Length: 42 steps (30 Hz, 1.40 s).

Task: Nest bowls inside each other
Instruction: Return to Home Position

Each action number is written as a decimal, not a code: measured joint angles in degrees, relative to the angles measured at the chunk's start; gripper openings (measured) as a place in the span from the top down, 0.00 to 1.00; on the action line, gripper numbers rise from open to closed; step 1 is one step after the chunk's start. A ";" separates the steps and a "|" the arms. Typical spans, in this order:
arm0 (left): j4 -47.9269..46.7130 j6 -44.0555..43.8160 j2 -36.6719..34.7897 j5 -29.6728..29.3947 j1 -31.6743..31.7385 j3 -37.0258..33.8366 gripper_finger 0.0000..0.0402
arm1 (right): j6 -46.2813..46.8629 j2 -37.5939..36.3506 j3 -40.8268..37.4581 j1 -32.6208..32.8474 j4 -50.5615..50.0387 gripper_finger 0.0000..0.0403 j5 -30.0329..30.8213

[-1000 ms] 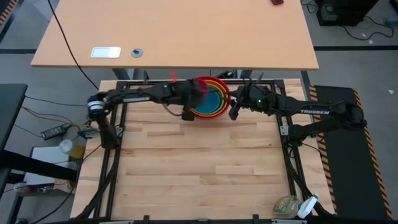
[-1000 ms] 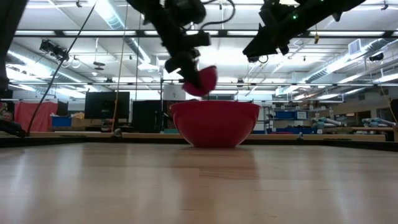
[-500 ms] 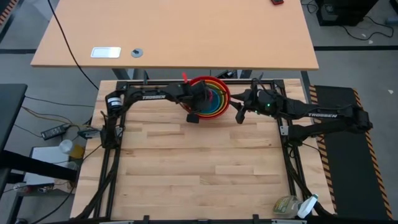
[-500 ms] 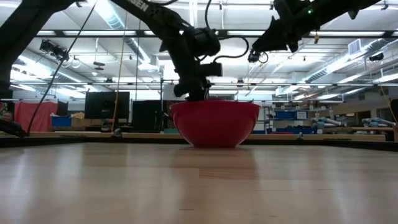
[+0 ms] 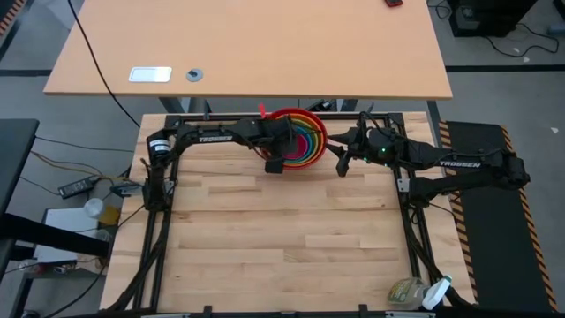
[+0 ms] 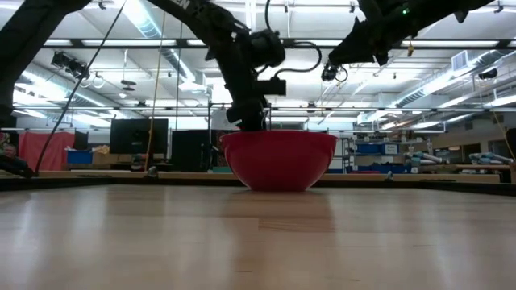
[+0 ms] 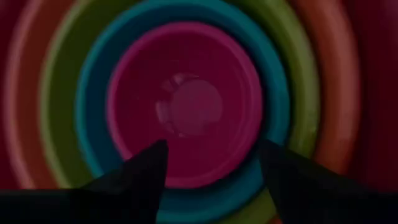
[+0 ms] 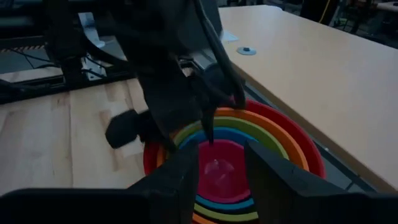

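Five bowls stand nested at the table's far edge: the red bowl (image 6: 278, 161) outermost, then orange (image 7: 323, 74), green (image 7: 59, 99) and blue (image 7: 93, 81), with the small pink bowl (image 7: 186, 106) resting by its base in the blue one. My left gripper (image 7: 211, 149) hangs open just above the pink bowl (image 5: 303, 141), its fingers reaching down past the red rim. My right gripper (image 8: 221, 158) stands open in the air to the right of the stack (image 5: 339, 162), nothing between its fingers.
Bare wood (image 5: 282, 238) stretches from the stack to the table's near edge. A larger tan desk (image 5: 247, 44) stands beyond the far edge. A bottle and a crumpled bag (image 5: 415, 291) lie off the near right corner.
My left gripper has come down toward the stack with the pink bowl, which hung above the red bowl's rim a second ago and now sits inside the blue bowl, free of the fingers. My right gripper has drawn back a little toward the table's right edge.
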 joint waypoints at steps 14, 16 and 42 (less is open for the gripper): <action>17.76 -9.18 -27.51 3.69 -2.90 -26.47 0.45 | -1.36 -2.96 -5.38 -1.28 5.28 0.66 -4.16; 21.14 -11.61 -33.17 4.33 -3.93 -31.37 0.47 | -1.85 -5.27 -6.95 -2.42 6.67 0.66 -5.56; 54.61 -24.67 -79.66 5.26 -13.86 -80.37 0.54 | 7.71 -31.71 -41.24 -14.31 34.48 0.67 -20.30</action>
